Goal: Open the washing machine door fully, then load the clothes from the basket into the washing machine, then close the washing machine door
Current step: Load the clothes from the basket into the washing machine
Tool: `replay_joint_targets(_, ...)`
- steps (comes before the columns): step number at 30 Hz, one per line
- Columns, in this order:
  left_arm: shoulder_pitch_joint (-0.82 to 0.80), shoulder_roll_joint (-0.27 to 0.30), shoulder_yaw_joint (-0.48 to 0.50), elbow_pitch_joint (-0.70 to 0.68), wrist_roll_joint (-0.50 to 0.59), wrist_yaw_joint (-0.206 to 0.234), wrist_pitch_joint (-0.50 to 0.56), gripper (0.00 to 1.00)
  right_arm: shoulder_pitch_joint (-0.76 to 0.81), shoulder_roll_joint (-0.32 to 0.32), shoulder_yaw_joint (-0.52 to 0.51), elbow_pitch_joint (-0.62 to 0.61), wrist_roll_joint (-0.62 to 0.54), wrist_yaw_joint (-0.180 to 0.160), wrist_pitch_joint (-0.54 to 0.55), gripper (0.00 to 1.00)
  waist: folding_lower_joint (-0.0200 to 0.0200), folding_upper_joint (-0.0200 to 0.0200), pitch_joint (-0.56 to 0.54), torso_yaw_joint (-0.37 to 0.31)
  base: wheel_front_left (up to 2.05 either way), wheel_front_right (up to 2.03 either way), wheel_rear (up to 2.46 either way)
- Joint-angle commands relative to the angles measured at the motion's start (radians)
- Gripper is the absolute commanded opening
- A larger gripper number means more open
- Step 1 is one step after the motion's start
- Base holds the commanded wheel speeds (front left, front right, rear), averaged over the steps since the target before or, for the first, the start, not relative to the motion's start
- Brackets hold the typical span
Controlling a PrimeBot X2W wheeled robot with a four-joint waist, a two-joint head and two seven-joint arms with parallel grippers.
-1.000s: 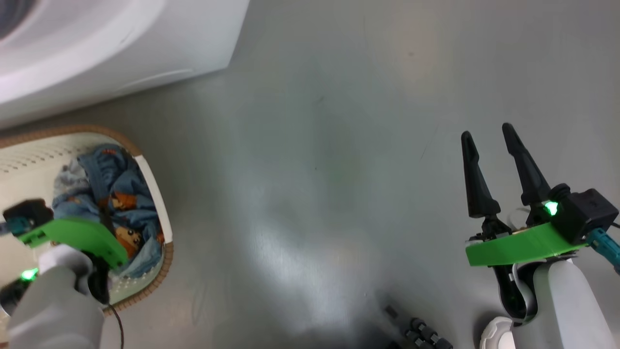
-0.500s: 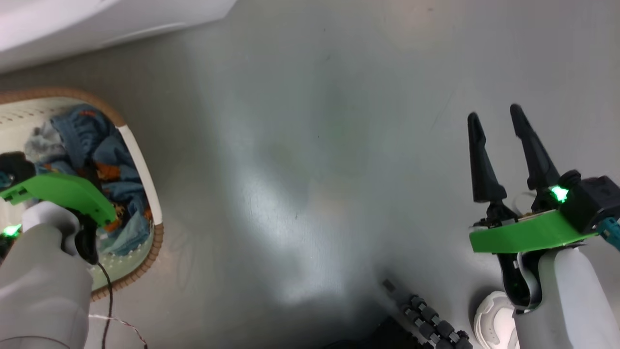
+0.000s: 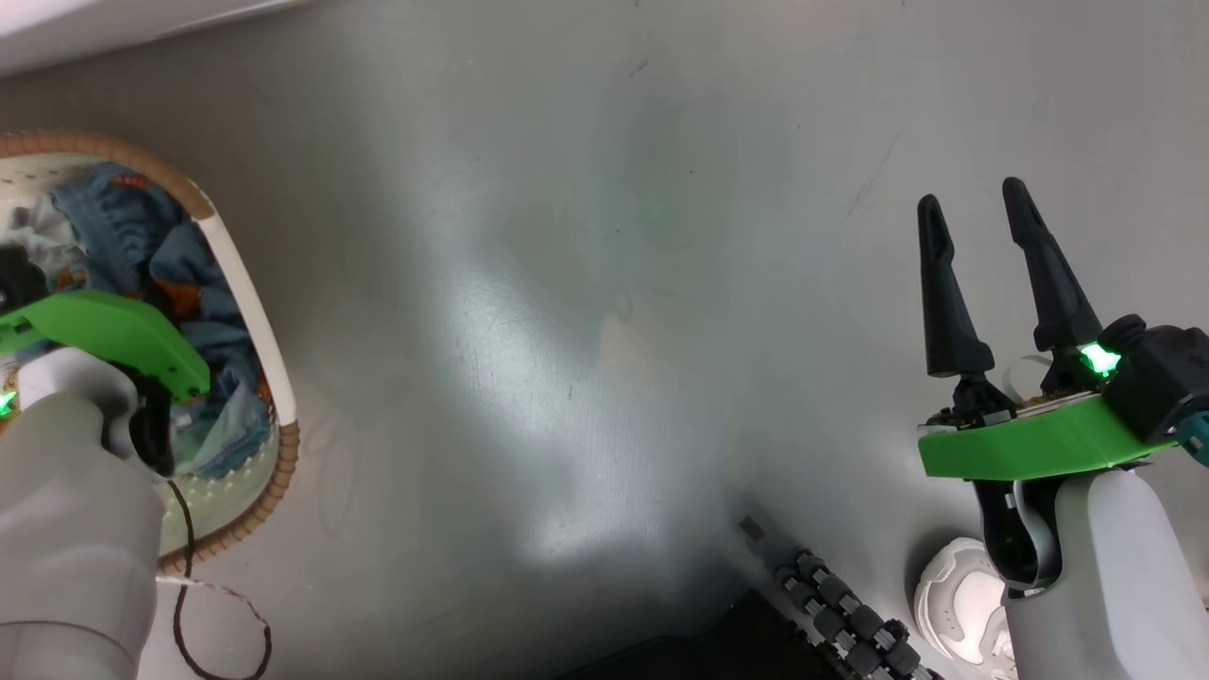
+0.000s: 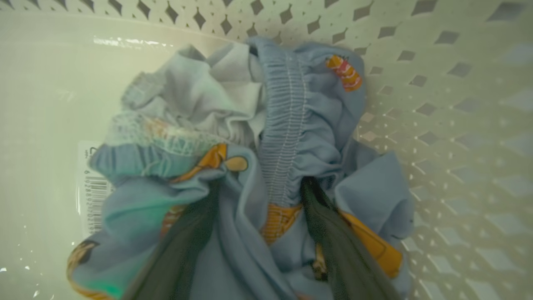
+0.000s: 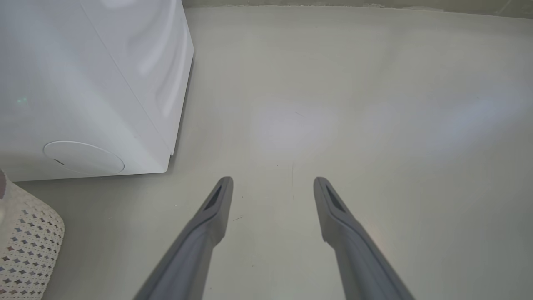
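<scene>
The left hand (image 4: 260, 185) was spread, its 2 dark fingers (image 4: 333, 241) pushed down into the clothes (image 4: 287, 125) on either side of a gathered elastic waistband (image 4: 287, 137), with nothing pinched yet. The clothes lay bunched in the bottom of the basket (image 4: 437, 104), against its perforated wall. For a sound grasp, the fingers should close on the thick waistband fold rather than on a single thin layer, and their tips should stop short of the basket bottom so that plastic is not caught with the fabric. The lift should then go straight up until trailing cloth clears the rim. A label sticker (image 4: 89, 187) on the basket bottom carried a barcode and a row of digits; the fabric covered part of it and the digits could not be read reliably. The right hand (image 3: 971, 194) was spread and empty above the bare floor (image 3: 614, 283). The basket stood on the floor near the washing machine (image 5: 83, 83), close to the round cover (image 5: 83, 157) at its base.
</scene>
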Motion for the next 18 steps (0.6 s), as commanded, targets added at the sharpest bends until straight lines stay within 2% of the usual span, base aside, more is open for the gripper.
replay_joint_targets(1, 0.019, 0.033, 0.009, -0.001, 0.010, 0.015, -0.014, 1.00, 0.022, -0.011, 0.005, -0.021, 0.008, 0.002, -0.005, 1.00, -0.0001, -0.0001, 0.003, -0.001, 0.00, 0.00, 0.00)
replay_joint_targets(2, 0.019, 0.033, 0.007, -0.001, 0.011, 0.017, -0.017, 0.73, 0.021, -0.011, 0.004, -0.022, 0.007, 0.002, -0.005, 1.00, -0.0001, -0.0001, 0.003, -0.001, 0.00, 0.00, 0.00)
replay_joint_targets(3, 0.019, 0.033, 0.004, 0.000, 0.013, 0.019, -0.021, 0.36, 0.021, -0.012, 0.003, -0.022, 0.007, 0.002, -0.005, 1.00, -0.0001, -0.0001, 0.002, -0.002, 0.00, 0.00, 0.00)
replay_joint_targets(4, 0.019, 0.032, 0.000, 0.000, 0.016, 0.021, -0.027, 0.14, 0.020, -0.012, 0.001, -0.021, 0.006, 0.002, -0.005, 1.00, -0.0001, -0.0001, 0.001, -0.002, 0.00, 0.00, 0.00)
replay_joint_targets(5, 0.019, 0.032, 0.000, 0.000, 0.016, 0.021, -0.027, 0.14, 0.020, -0.012, 0.001, -0.021, 0.006, 0.002, -0.005, 1.00, -0.0001, -0.0001, 0.001, -0.002, 0.00, 0.00, 0.00)
replay_joint_targets(6, 0.019, 0.032, -0.003, 0.000, 0.018, 0.023, -0.030, 0.00, 0.020, -0.012, 0.000, -0.021, 0.005, 0.002, -0.005, 1.00, -0.0001, -0.0001, -0.001, -0.002, 0.00, 0.00, 0.00)
replay_joint_targets(13, 0.035, 0.010, -0.012, 0.002, 0.015, 0.037, -0.062, 0.00, 0.028, -0.013, -0.016, -0.005, 0.002, 0.002, -0.005, 1.00, -0.0001, -0.0001, -0.033, 0.020, 0.00, 0.00, 0.00)
replay_joint_targets(18, 0.069, -0.009, 0.007, 0.003, -0.012, 0.033, -0.109, 0.00, 0.030, -0.016, -0.024, 0.011, 0.002, 0.002, -0.005, 1.00, -0.0001, -0.0001, -0.096, 0.053, 0.00, 0.00, 0.00)
